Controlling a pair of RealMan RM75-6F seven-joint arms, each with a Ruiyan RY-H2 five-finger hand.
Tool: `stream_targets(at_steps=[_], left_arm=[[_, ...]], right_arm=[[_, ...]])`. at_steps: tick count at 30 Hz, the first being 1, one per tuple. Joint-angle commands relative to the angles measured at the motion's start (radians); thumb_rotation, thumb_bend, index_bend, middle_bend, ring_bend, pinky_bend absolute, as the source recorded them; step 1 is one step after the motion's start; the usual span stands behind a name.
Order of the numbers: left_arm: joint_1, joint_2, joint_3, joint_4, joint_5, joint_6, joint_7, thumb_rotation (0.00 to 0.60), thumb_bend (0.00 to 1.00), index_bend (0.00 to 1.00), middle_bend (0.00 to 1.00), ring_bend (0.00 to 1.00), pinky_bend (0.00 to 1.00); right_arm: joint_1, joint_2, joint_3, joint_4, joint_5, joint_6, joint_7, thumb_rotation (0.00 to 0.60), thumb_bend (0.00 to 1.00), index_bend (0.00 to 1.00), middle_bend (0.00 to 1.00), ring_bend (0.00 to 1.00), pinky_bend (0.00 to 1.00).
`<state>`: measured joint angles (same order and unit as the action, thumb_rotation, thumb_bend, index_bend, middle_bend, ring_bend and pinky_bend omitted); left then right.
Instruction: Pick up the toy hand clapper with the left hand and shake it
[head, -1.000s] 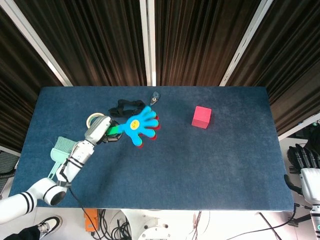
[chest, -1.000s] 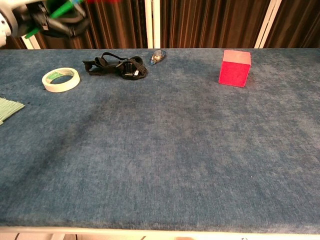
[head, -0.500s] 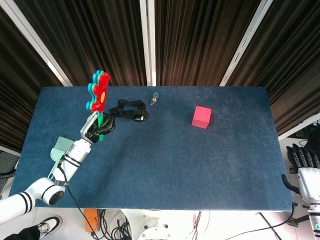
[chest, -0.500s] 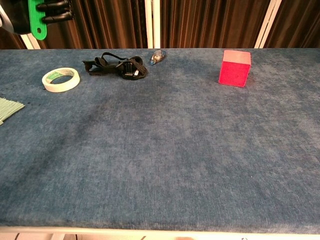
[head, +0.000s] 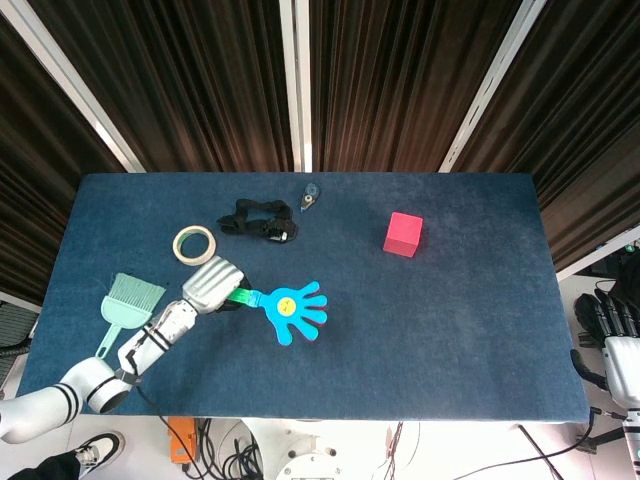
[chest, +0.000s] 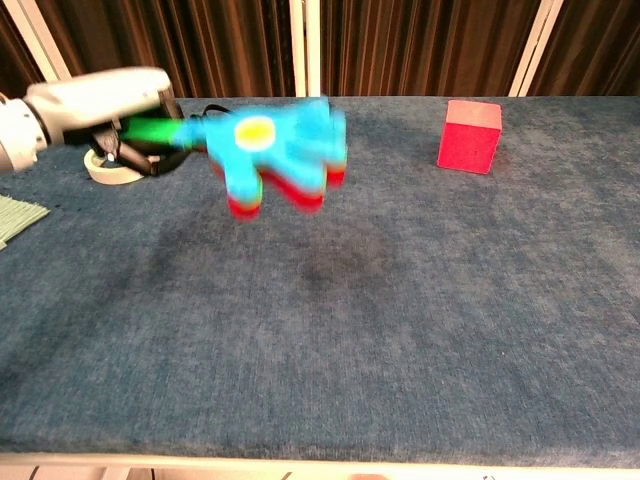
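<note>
My left hand (head: 211, 286) (chest: 105, 110) grips the green handle of the toy hand clapper (head: 293, 312) (chest: 277, 152). The clapper has blue hand-shaped plates with a yellow disc and red plates underneath. It is held above the table, pointing to the right and nearly level, and is motion-blurred in the chest view. My right hand (head: 603, 317) hangs off the table's right edge with its dark fingers open, holding nothing that I can see.
A tape roll (head: 194, 243) (chest: 106, 167), a black strap (head: 257, 220), a small tape dispenser (head: 311, 195) and a pink cube (head: 402, 234) (chest: 470, 136) lie toward the table's far side. A green brush (head: 126, 302) lies at the left edge.
The clapper swung from level at the right to upright, and has now swung down and forward again to level. The right hand stayed put.
</note>
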<state>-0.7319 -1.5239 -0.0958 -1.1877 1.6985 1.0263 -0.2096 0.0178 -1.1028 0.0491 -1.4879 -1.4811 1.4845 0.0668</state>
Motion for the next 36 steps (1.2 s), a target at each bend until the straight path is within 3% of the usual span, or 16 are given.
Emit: stream_targets(at_steps=[1,3,6,13,17,21,25,27,31,36], left_arm=[[-0.005,-0.071,0.06,0.081,0.014,0.018,0.198,0.6,0.81,1.0,1.0,1.0,1.0],[0.015,-0.08,0.028,0.045,-0.049,0.039,0.081,0.6,0.81,1.0,1.0,1.0,1.0],[0.05,-0.083,-0.058,-0.077,-0.195,0.056,-0.22,0.6,0.81,1.0,1.0,1.0,1.0],[0.119,0.004,-0.296,-0.388,-0.507,-0.016,-0.839,0.6,0.8,1.0,1.0,1.0,1.0],[0.152,0.047,-0.374,-0.46,-0.618,-0.075,-0.999,0.6,0.8,1.0,1.0,1.0,1.0],[0.156,0.056,-0.349,-0.462,-0.576,-0.075,-0.936,0.6,0.81,1.0,1.0,1.0,1.0],[0.141,0.028,-0.275,-0.403,-0.431,-0.029,-0.794,0.6,0.81,1.0,1.0,1.0,1.0],[0.126,-0.002,-0.225,-0.318,-0.319,0.034,-0.651,0.6,0.81,1.0,1.0,1.0,1.0],[0.087,-0.091,-0.094,-0.023,-0.026,0.204,-0.287,0.6,0.81,1.0,1.0,1.0,1.0],[0.041,-0.147,0.021,0.196,0.149,0.255,-0.089,0.6,0.81,1.0,1.0,1.0,1.0]], right_arm=[[0.0,-0.001,0.0,0.003,0.001,-0.002,0.003,0.6,0.28,0.0,0.0,0.0,0.0],[0.0,-0.001,-0.001,0.004,0.0,-0.004,0.005,0.6,0.28,0.0,0.0,0.0,0.0],[0.0,-0.002,-0.002,0.006,0.0,-0.004,0.006,0.6,0.28,0.0,0.0,0.0,0.0],[0.002,-0.003,-0.002,0.003,-0.001,-0.007,0.002,0.6,0.28,0.0,0.0,0.0,0.0],[0.003,-0.004,-0.003,0.005,0.0,-0.011,0.001,0.6,0.28,0.0,0.0,0.0,0.0],[0.004,-0.005,-0.003,0.004,0.001,-0.013,-0.001,0.6,0.28,0.0,0.0,0.0,0.0],[0.005,-0.007,-0.004,0.001,-0.003,-0.013,-0.005,0.6,0.28,0.0,0.0,0.0,0.0],[0.005,-0.006,-0.004,0.0,-0.004,-0.012,-0.006,0.6,0.28,0.0,0.0,0.0,0.0],[0.002,-0.004,-0.003,0.002,0.001,-0.01,-0.001,0.6,0.28,0.0,0.0,0.0,0.0],[0.003,-0.002,-0.004,0.008,0.002,-0.016,0.008,0.6,0.28,0.0,0.0,0.0,0.0]])
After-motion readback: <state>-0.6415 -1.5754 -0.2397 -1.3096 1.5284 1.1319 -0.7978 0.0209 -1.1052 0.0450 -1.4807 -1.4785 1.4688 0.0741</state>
